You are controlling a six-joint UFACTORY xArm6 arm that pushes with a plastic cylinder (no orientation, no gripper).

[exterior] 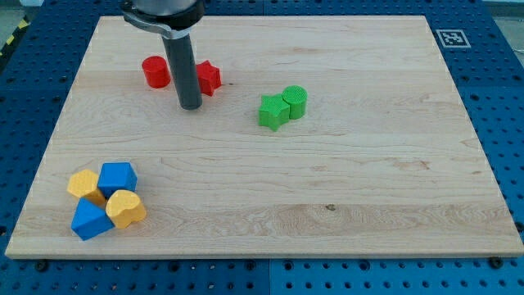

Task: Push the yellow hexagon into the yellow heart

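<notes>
My tip (190, 106) rests on the wooden surface (327, 188) in the view's upper left, between the red cylinder (155, 71) and the red star (210, 77); the rod partly hides the star. The tool is a plain rod with no jaws and grips nothing. The yellow hexagon (83, 185) sits at the view's lower left, well apart from my tip. The yellow heart (125, 208) lies just beside it, lower right. Two blue blocks (117, 177) (89, 220) touch this cluster. A green star (273, 111) touches a green cylinder (295, 101) near centre.
</notes>
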